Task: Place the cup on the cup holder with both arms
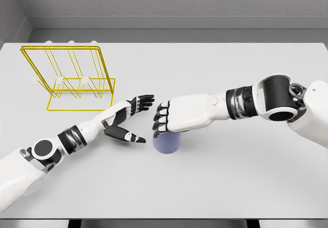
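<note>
A: Head view, cup?
B: Blue cup (pixel 167 142) upright on white worktop (pixel 230 177), mid-front. Right hand (pixel 177 116) sits over its top, fingers curled down; grasp unclear.
A: Left?
B: Left hand (pixel 128 120) beside it, fingers spread, empty. Yellow wire cup holder (pixel 69 79) far left.

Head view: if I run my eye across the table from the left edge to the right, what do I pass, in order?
Yellow wire cup holder → left hand, open, palm turned toward the cup → bluish cup, standing on the table. The right hand sits over the cup, so it has no separate place in the order.
</note>
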Available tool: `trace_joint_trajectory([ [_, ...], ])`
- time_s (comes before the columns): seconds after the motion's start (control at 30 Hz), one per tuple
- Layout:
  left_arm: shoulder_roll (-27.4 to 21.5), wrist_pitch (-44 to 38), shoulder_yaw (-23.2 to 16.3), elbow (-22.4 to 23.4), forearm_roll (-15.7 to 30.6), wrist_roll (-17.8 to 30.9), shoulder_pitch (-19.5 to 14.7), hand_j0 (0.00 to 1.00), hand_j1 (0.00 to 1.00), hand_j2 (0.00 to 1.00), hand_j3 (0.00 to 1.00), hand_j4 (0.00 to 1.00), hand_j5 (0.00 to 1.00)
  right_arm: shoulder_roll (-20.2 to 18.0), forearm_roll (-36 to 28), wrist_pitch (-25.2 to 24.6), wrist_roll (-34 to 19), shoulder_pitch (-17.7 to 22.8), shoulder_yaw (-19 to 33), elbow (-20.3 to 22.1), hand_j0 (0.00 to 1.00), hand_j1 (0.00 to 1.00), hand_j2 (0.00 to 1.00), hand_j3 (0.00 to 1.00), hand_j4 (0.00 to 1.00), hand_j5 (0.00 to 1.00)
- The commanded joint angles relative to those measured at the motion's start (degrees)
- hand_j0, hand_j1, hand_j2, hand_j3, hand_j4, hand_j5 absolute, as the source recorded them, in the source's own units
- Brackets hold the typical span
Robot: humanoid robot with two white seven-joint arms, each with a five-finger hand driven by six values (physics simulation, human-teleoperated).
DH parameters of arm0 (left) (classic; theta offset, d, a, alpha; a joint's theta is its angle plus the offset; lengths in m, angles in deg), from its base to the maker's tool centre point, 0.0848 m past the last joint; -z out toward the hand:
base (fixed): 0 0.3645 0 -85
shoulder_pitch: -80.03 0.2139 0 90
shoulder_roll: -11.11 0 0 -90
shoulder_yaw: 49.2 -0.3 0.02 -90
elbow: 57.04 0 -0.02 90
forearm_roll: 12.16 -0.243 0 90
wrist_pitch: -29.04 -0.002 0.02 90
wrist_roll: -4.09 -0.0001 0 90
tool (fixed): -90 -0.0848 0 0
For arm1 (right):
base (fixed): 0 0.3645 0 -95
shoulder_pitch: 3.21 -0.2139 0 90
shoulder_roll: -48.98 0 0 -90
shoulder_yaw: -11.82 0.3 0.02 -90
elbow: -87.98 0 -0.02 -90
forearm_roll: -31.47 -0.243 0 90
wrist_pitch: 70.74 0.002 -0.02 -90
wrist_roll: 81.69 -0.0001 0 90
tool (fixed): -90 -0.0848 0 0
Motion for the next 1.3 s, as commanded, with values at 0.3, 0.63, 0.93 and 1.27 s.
trace_joint_trajectory([
  [0.3, 0.15, 0.0, 0.05, 0.39, 0.25, 0.01, 0.0, 1.0, 1.0, 1.0, 1.0, 1.0, 1.0, -4.23, -2.76, -0.15, 0.03, 0.26, 7.4, 0.55, 1.0, 1.0, 1.0, 1.0, 1.0, 1.0],
  [0.63, 0.32, 0.0, -0.04, 0.57, 0.25, 0.01, -0.18, 1.0, 1.0, 1.0, 1.0, 1.0, 1.0, -16.53, -22.72, -0.15, 0.03, 19.77, 40.88, -0.07, 1.0, 1.0, 1.0, 1.0, 1.0, 1.0],
  [0.93, 0.67, 0.09, -0.22, -2.86, -0.1, 0.09, 0.62, 1.0, 1.0, 1.0, 1.0, 1.0, 1.0, -11.26, -25.7, -0.15, 0.03, 27.86, 45.98, -3.58, 1.0, 1.0, 1.0, 1.0, 1.0, 1.0],
  [1.27, -0.64, 0.09, -0.92, -5.23, -0.18, 0.09, 1.05, 1.0, 1.0, 1.0, 1.0, 1.0, 1.0, -8.1, -25.26, -0.15, 0.03, 34.8, 51.7, -4.9, 1.0, 1.0, 1.0, 1.0, 1.0, 1.0],
])
